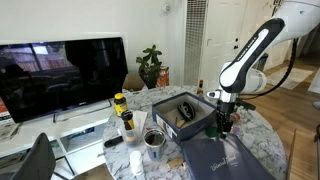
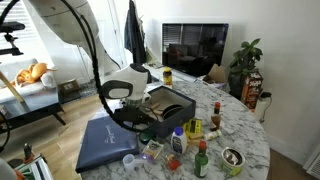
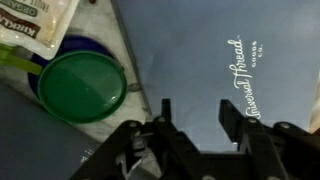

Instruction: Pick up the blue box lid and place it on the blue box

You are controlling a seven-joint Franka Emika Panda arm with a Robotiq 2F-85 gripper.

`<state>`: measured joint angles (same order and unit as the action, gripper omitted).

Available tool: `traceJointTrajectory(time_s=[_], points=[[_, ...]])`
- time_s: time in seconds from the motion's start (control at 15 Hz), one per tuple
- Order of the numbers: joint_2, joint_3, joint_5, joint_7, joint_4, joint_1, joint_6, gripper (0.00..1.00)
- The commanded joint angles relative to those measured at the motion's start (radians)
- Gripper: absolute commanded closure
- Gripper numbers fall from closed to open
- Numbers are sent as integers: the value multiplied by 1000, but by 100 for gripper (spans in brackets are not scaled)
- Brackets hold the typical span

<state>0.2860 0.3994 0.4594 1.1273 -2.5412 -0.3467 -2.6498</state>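
The blue box lid (image 3: 200,60) fills most of the wrist view, flat on the table, with pale script lettering on its top. It also shows in both exterior views (image 1: 226,160) (image 2: 104,146) at the table's near edge. The blue box (image 1: 181,113) (image 2: 166,108) stands open beside it, with dark things inside. My gripper (image 3: 197,125) is open and empty, with its two black fingers just above the lid's surface. In both exterior views (image 1: 222,124) (image 2: 128,116) it hangs between the box and the lid.
A round green-lidded container (image 3: 82,87) and a food packet (image 3: 35,25) lie by the lid's edge. Bottles (image 1: 124,112) (image 2: 196,135) and a metal cup (image 1: 154,140) crowd the marble table (image 1: 262,140). A TV (image 1: 60,75) and a plant (image 1: 151,66) stand behind.
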Motion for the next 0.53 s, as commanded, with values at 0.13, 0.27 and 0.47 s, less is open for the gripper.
traceJointTrajectory(time_s=[0.13, 0.27, 0.47], points=[[-48, -41, 176, -61, 16, 143, 59, 1], [-21, -60, 192, -91, 51, 192, 54, 0], [42, -87, 171, -139, 110, 246, 36, 0]])
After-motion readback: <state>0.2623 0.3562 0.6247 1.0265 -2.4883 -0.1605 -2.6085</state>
